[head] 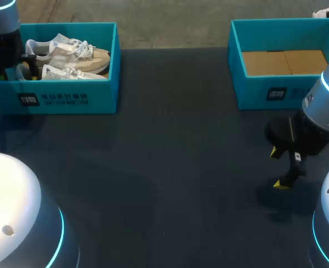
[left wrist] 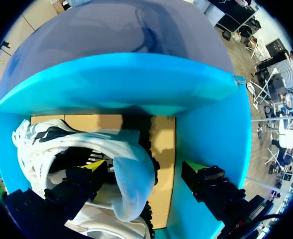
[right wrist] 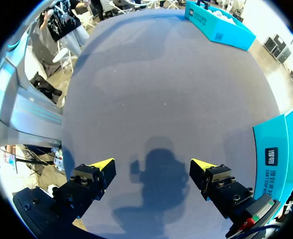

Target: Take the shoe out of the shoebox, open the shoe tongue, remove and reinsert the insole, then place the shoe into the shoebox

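Observation:
A white and beige sneaker (head: pixel 69 51) lies in the teal shoebox (head: pixel 69 99) at the table's back left. My left gripper (head: pixel 29 66) is down inside that box at the shoe's heel end. In the left wrist view the left gripper (left wrist: pixel 146 170) is open. One fingertip (left wrist: pixel 95 169) sits inside the shoe's opening, and the other stands outside the heel (left wrist: pixel 131 186), clear of it, beside the box wall (left wrist: pixel 206 134). My right gripper (head: pixel 277 167) hangs open over bare table at the front right, with nothing between its fingers (right wrist: pixel 153 167).
A second teal box (head: pixel 265 92) with a bare cardboard floor stands at the back right, just behind my right gripper; its side (right wrist: pixel 280 154) shows beside that gripper. A second white shoe seems to lie alongside the first (head: pixel 69 72).

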Available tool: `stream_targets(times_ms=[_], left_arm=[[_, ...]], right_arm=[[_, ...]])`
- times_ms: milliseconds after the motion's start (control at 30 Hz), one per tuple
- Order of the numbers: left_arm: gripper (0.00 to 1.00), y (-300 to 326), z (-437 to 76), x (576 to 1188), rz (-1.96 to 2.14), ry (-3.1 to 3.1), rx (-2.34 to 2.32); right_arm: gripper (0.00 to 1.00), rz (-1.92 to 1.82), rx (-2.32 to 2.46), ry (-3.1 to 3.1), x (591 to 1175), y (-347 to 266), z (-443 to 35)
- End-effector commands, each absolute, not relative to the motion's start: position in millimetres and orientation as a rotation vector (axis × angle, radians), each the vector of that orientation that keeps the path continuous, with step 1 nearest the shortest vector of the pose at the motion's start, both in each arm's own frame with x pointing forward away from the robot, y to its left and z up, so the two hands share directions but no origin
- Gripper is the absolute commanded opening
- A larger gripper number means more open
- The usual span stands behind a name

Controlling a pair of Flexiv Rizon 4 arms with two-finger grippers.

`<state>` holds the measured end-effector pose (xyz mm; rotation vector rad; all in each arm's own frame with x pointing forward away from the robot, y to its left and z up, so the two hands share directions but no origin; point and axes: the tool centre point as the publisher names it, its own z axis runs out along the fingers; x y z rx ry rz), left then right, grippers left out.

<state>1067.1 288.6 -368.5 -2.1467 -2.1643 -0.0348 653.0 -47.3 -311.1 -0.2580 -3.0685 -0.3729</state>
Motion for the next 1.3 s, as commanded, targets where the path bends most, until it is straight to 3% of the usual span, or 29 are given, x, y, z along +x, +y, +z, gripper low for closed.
stream_targets(times_ms=[33,433,567,667,833,1300], left_arm=[[1.00,290,-376,1071,-0.027,-2.171,-2.136],[1.00,291,-385,1066,-0.014,-2.170,-2.124],[0.92,290,-386,1065,-0.008,-2.172,-2.117],[0.76,290,-386,1065,-0.005,-2.173,-2.115],[0.00,291,-386,1065,-0.010,-2.172,-2.113],[0.00,294,-383,1064,-0.043,-2.148,-2.124]], right_arm=[[1.00,-0.373,-0.257,-3.071,652,-48,-312],[1.00,-0.373,-0.257,-3.071,652,-48,-312],[1.00,-0.373,-0.257,-3.071,652,-48,-312],[1.00,-0.373,-0.257,-3.071,652,-48,-312],[1.00,-0.373,-0.257,-3.071,652,-48,-312],[1.00,-0.373,-0.257,-3.071,652,-48,-312]])
